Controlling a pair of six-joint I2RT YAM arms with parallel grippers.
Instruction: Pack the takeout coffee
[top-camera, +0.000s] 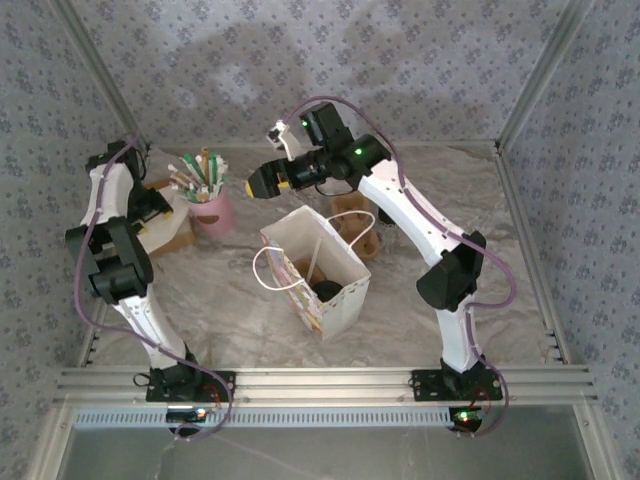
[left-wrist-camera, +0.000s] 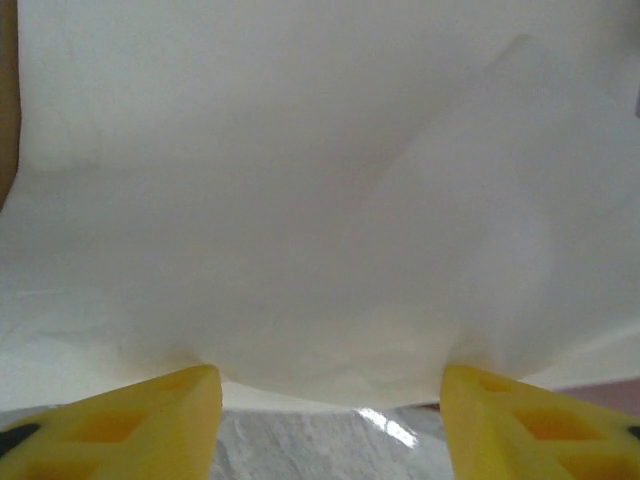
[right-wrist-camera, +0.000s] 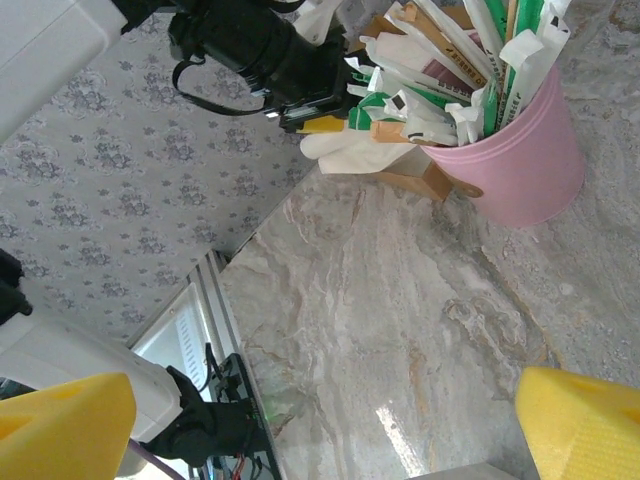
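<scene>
The white paper bag (top-camera: 330, 262) stands open in the middle of the table. Inside it, low down, shows the round black lid of the takeout coffee (top-camera: 327, 291); the rest of the cup is hidden by the bag's walls. My right gripper (top-camera: 262, 182) hangs open behind the bag, and its yellow fingers (right-wrist-camera: 580, 425) have nothing between them. At the far left my left gripper (left-wrist-camera: 330, 385) is open, its fingertips right up against a pile of white napkins (left-wrist-camera: 320, 200). The same napkins (right-wrist-camera: 345, 150) also show in the right wrist view.
A pink cup of wrapped sticks (top-camera: 212, 205) stands left of the bag, next to a brown box (top-camera: 172, 232) under the left arm (top-camera: 112, 215). A brown pulp cup carrier (top-camera: 352, 225) lies just behind the bag. Patterned walls and metal rails close in the table.
</scene>
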